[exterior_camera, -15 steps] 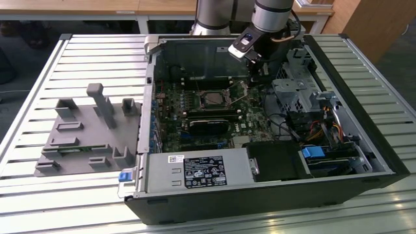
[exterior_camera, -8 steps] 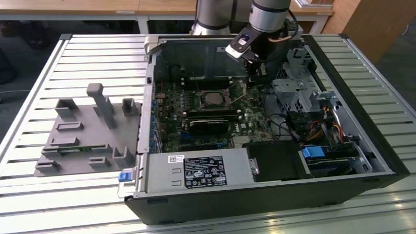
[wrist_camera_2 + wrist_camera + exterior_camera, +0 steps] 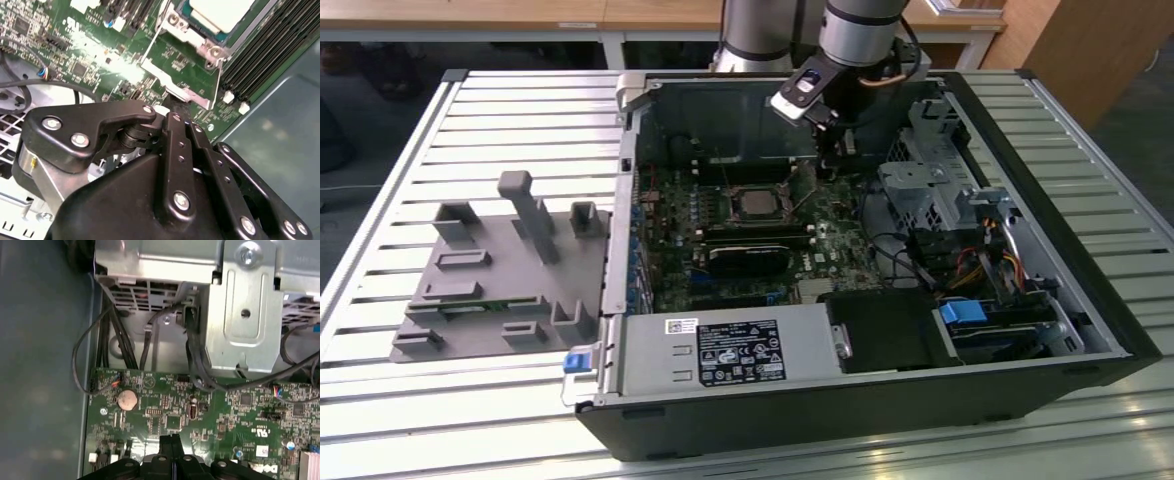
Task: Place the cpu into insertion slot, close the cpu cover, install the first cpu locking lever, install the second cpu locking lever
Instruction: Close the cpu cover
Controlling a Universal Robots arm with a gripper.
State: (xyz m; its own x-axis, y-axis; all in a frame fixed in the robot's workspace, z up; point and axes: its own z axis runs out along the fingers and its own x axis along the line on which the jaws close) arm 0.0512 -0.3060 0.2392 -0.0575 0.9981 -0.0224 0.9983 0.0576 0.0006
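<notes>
The cpu [image 3: 754, 204] is a pale silver square lying in the insertion slot [image 3: 730, 190] on the green board inside the open case. In the second wrist view the cpu [image 3: 220, 11] sits with the silver cpu cover [image 3: 192, 37] standing open beside it, and a thin wire lever [image 3: 218, 80] runs along one side. My gripper [image 3: 834, 155] hangs over the board at the exterior view's right of the slot. Its black fingertips [image 3: 165, 445] press together over bare board, so the gripper [image 3: 170, 440] is shut with nothing seen between the fingers.
A black fan card [image 3: 747, 258] lies below the slot, and a power supply [image 3: 727, 350] sits at the case front. A metal drive cage [image 3: 245, 315] with black cables [image 3: 195, 360] stands close to the gripper. Long memory slots [image 3: 270, 50] flank the cpu. A grey fixture [image 3: 494, 270] rests on the slatted table.
</notes>
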